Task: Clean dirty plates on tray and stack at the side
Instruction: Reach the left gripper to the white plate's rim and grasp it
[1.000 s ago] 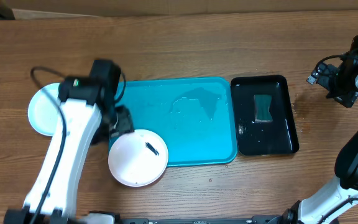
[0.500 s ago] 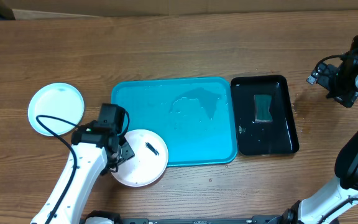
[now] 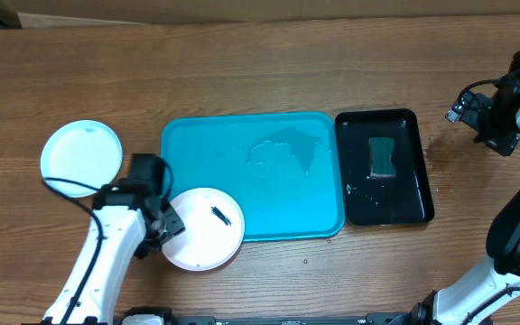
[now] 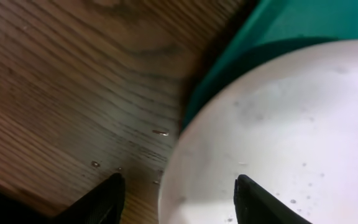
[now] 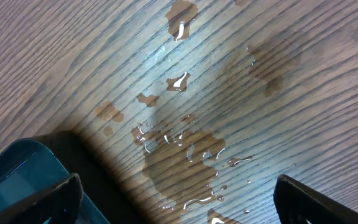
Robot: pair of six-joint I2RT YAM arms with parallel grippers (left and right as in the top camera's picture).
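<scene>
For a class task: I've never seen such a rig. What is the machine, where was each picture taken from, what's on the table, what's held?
Two robot arms work at a table, each ending in a two-finger gripper. One picture looks down from above; the other two come from wrist cameras. On the table lie a turquoise tray, a black tray holding a green sponge, a white plate with a dark smear, partly on the turquoise tray, and another pale plate. The left gripper straddles the smeared plate's rim, jaws apart; the right gripper hangs open over spilled water. Nothing looks held.
</scene>
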